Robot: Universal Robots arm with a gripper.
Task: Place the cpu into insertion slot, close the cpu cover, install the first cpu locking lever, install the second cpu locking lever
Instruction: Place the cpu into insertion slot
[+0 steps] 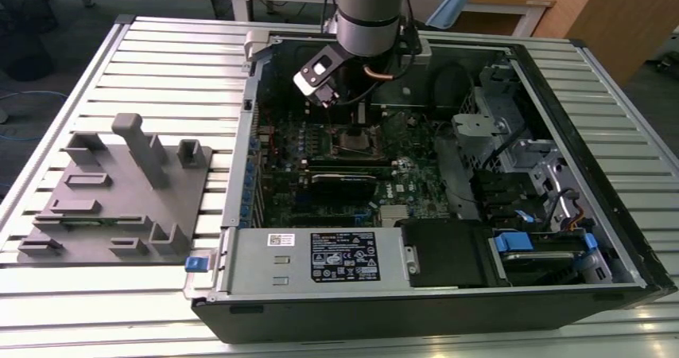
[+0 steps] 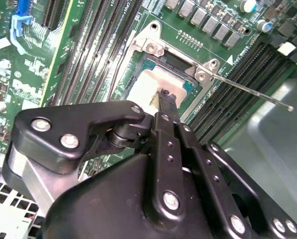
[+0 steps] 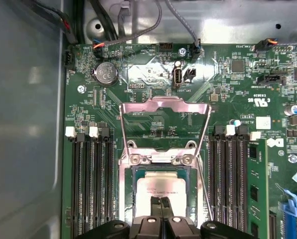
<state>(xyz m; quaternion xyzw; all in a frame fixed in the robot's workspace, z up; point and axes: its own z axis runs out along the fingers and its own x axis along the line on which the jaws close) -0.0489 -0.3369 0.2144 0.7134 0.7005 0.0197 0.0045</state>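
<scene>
The cpu, a silver-grey square chip, lies flat inside the insertion slot, whose dark rim frames it. My gripper is shut, its black fingertips pressed together right over the chip's top, with nothing visible between them. The cpu cover, a thin silver frame, stands swung open away from the slot, and the board shows through its window. A thin wire locking lever runs free beside the slot and sticks out sideways. In the exterior view the gripper hangs just above the socket.
Black memory slots flank the socket on both sides. A coin battery and cable connectors sit beyond the open cover. The computer case walls, drive cage and power supply enclose the board. A grey fixture stands on the slatted table.
</scene>
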